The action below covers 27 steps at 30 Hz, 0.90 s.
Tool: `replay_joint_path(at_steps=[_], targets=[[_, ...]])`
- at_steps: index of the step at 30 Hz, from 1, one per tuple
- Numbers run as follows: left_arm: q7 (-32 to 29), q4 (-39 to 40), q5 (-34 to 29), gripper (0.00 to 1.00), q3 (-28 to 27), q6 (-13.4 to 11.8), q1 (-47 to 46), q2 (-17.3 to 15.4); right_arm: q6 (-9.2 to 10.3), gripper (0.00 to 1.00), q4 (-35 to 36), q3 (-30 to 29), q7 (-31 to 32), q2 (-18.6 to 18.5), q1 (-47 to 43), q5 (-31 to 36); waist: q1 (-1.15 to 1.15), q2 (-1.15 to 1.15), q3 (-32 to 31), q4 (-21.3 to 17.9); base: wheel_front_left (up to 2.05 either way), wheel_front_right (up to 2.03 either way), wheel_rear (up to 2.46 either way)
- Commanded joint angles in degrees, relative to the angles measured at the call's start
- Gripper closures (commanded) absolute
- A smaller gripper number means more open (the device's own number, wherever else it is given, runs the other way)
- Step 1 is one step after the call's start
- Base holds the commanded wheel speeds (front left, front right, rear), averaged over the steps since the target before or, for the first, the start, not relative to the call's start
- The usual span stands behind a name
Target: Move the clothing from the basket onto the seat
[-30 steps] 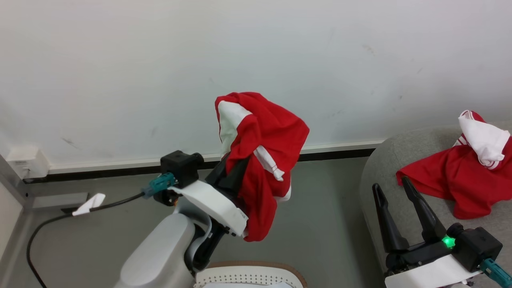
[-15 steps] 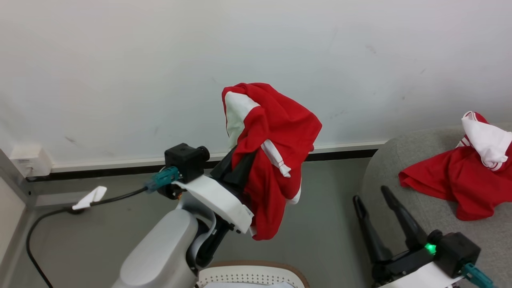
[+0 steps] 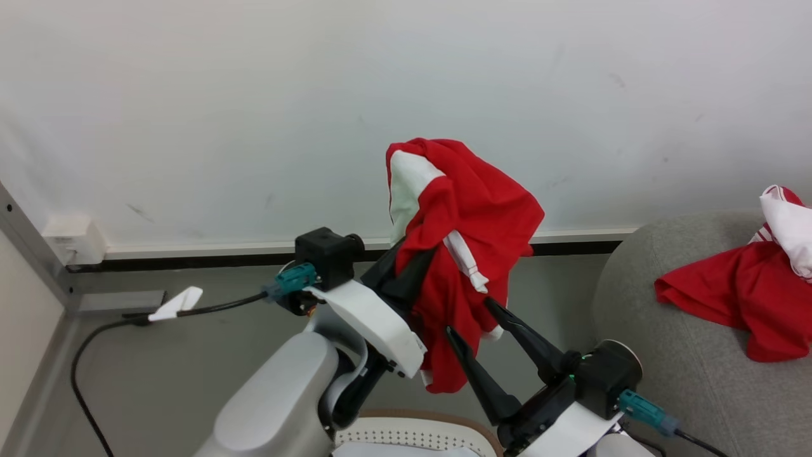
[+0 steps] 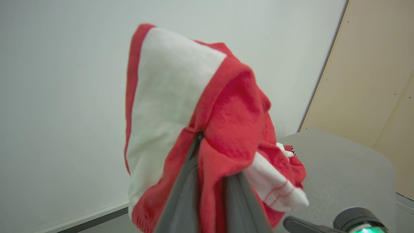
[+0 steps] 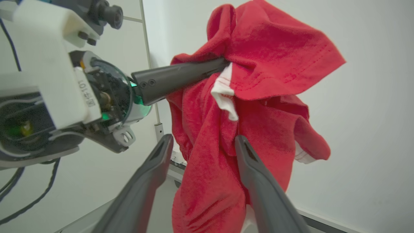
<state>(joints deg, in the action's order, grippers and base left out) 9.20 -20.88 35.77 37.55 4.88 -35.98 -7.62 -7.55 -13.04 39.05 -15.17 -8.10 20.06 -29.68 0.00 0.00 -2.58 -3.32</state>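
A red and white piece of clothing (image 3: 472, 209) hangs in the air in front of the wall, with my left gripper (image 3: 426, 254) shut on it; the fingertips are buried in the fabric. In the left wrist view the clothing (image 4: 226, 123) drapes over both fingers (image 4: 182, 194). My right gripper (image 3: 469, 316) is open just below it, and the hanging cloth (image 5: 207, 181) is just beyond its fingertips (image 5: 255, 174). A second red and white garment (image 3: 729, 292) lies on the grey seat (image 3: 660, 368) at the right. The basket (image 3: 412, 420) shows its brown rim at the bottom edge.
A pale wall with a dark skirting strip stands close behind. A black cable with a white tag (image 3: 174, 304) runs over the grey floor at the left, near a white wall box (image 3: 73, 241). A beige panel (image 3: 25, 330) closes the left side.
My right gripper has swung left from the seat's edge to under the held garment, still open. The camera has turned a little left. The left gripper keeps its hold.
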Motion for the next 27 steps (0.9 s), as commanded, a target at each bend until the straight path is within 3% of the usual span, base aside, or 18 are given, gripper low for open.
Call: replay_joint_path(at_steps=[1,10,20,21,22,23,27], targets=[[-0.06,-0.43,-0.58,1.0,0.85,0.42,-0.67,0.48,0.13,0.0,-2.72,1.2,0.05,0.11,1.85,0.59,0.0,0.0,-0.15,0.87,0.0,0.0,0.0],[-0.47,-1.27,-0.3,1.0,5.63,1.44,-1.91,3.05,0.13,0.0,-16.48,1.69,0.04,2.7,5.4,-1.52,0.0,0.0,-1.32,5.71,0.0,0.0,0.0],[-0.94,-0.93,0.88,1.0,9.57,1.92,-2.38,4.11,0.13,0.0,-23.76,-0.86,0.05,3.9,7.15,-3.39,0.0,0.0,-3.03,10.35,0.0,0.0,0.0],[-0.98,-0.91,0.93,1.0,9.86,1.95,-2.37,4.17,0.13,0.14,-24.08,-1.34,0.05,3.98,7.18,-3.52,0.0,0.0,-3.15,10.72,0.0,0.0,0.0],[-0.98,-0.93,1.0,1.0,10.01,1.96,-2.33,4.21,0.13,0.79,-24.28,-1.64,0.05,4.09,7.17,-3.56,0.0,0.0,-3.25,10.98,0.0,0.0,0.0],[-0.93,-1.0,1.12,1.0,10.08,1.86,-2.29,4.24,0.13,1.0,-24.31,-1.91,0.05,4.19,7.09,-3.61,0.0,0.0,-3.33,11.22,0.0,0.0,0.0],[-0.69,-1.48,1.53,1.0,10.1,1.46,-2.1,4.23,0.13,1.0,-24.14,-2.38,0.05,4.44,6.38,-3.58,0.0,0.0,-3.46,11.57,0.0,0.0,0.0]])
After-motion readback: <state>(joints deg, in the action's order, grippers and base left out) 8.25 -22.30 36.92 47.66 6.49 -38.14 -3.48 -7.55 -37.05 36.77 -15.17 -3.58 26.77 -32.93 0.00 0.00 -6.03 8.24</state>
